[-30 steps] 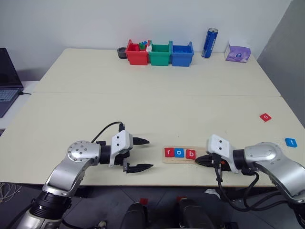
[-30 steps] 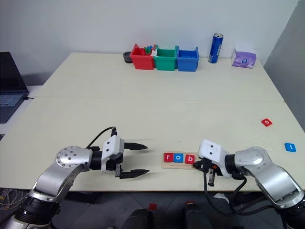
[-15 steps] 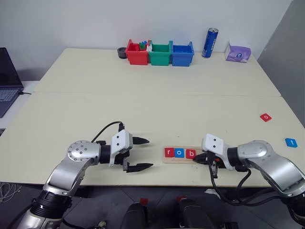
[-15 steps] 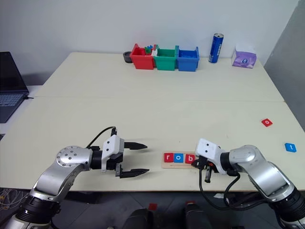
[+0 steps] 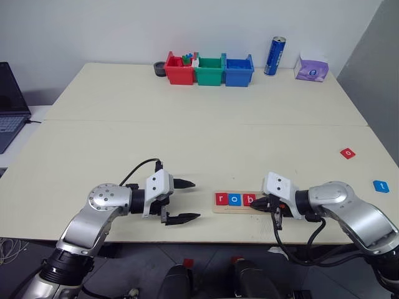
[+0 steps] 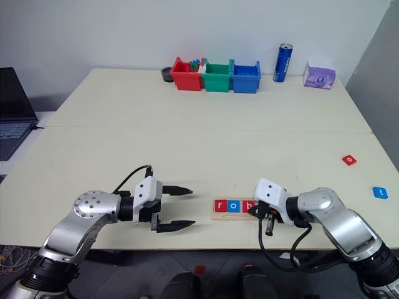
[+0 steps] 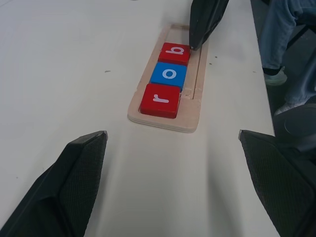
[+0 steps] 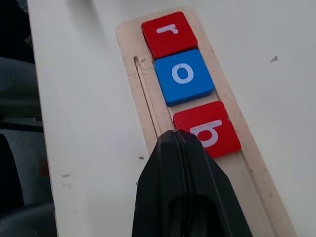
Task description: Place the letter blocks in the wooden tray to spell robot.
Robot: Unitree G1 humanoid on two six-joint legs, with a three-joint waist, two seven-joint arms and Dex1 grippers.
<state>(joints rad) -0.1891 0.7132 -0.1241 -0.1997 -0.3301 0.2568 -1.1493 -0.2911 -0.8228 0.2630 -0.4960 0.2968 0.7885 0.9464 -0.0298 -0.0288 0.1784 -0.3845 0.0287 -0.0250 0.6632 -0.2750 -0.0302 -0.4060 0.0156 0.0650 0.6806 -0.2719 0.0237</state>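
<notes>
Wooden tray (image 5: 240,200) near the surface's (image 5: 187,137) front edge holding red r, blue o, red b blocks (image 7: 168,74), right fingers (image 8: 180,163) pressed together (empty) at the b, left fingers (image 5: 181,184) spread wide, red o (image 5: 347,152) and blue t (image 5: 380,185) well apart at right

The tray (image 5: 232,200) lies on the bench (image 5: 187,143) at its near edge, with three blocks in it — r (image 5: 221,199), o (image 5: 234,199) and b (image 5: 247,200) from its left end. Two more blocks (image 5: 347,152) (image 5: 380,185) lie well to the tray's right. Far behind the tray stand three bins (image 5: 209,70), with a can (image 5: 274,55) and a tissue pack (image 5: 311,68) to their right. A laptop (image 5: 9,103) sits far left of the tray.
</notes>
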